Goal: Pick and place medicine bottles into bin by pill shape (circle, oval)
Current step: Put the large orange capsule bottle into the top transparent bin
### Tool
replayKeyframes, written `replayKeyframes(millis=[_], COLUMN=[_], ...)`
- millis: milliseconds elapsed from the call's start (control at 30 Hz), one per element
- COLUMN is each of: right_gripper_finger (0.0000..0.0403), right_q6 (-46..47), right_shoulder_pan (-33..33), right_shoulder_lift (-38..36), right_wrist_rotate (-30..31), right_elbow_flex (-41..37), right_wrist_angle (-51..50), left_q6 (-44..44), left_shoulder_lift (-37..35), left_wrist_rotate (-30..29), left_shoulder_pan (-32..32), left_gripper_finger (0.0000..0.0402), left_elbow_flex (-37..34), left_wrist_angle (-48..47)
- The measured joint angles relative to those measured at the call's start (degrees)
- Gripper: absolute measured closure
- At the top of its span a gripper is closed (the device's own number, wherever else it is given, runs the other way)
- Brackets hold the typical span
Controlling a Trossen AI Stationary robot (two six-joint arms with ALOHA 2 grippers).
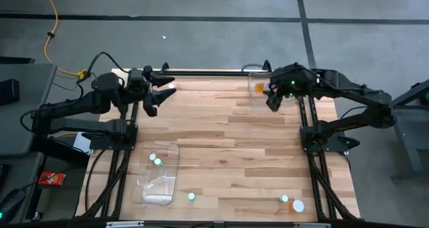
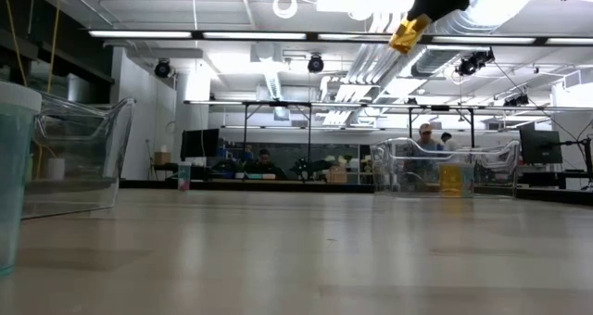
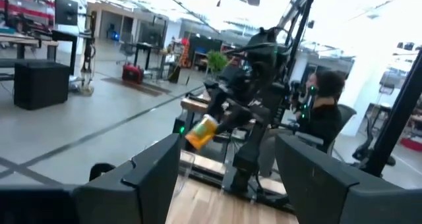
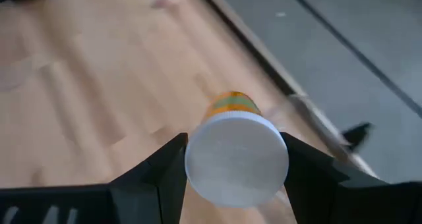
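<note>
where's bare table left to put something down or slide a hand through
The widest bare wood is the middle of the table, between the left gripper and the right gripper, which holds an orange bottle over the far clear bin. It is crowded along the near edge: the near clear bin and loose bottles.

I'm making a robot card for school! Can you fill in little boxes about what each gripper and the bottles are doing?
right gripper: shut on orange bottle, held above far clear bin
left gripper: open, empty, raised over the table's far left
near clear bin: holds pale bottles
loose bottles on table: one pale, two at the near right
</note>
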Motion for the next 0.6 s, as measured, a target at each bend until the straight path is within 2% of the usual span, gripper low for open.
replayKeyframes(millis=[133, 233, 333, 433, 600], right_gripper_finger=[0.0215, 0.0215, 0.0215, 0.0215, 0.0215], right_q6=[3.92, 3.43, 3.23, 3.3, 5.24], right_shoulder_pan=[-9.03, -17.1, -23.48, -27.84, -31.24], right_shoulder_lift=[4.24, 10.35, 16.92, 23.75, 33.65], right_wrist_rotate=[-1.88, -4.85, -9.11, -12.12, -13.25], right_elbow_flex=[3.69, 6.83, 8.03, 8.03, 8.03], right_wrist_angle=[-5.2, -10.8, -12.29, -12.15, -11.13], left_q6=[-1.4, -2.74, -3.9, -4.47, -4.49], left_shoulder_lift=[0.62, 1.21, 1.67, 1.65, 1.66], left_wrist_rotate=[-0.35, -0.32, -0.1, 0.01, 0.04], left_shoulder_pan=[0.0, 0.0, 0.0, 0.0, 0.0], left_gripper_finger=[0.0165, 0.0165, 0.0165, 0.0165, 0.0165], left_elbow_flex=[0.0, 0.0, 0.0, 0.0, 0.0], left_wrist_angle=[0.07, 0.09, -0.01, -0.06, -0.08])
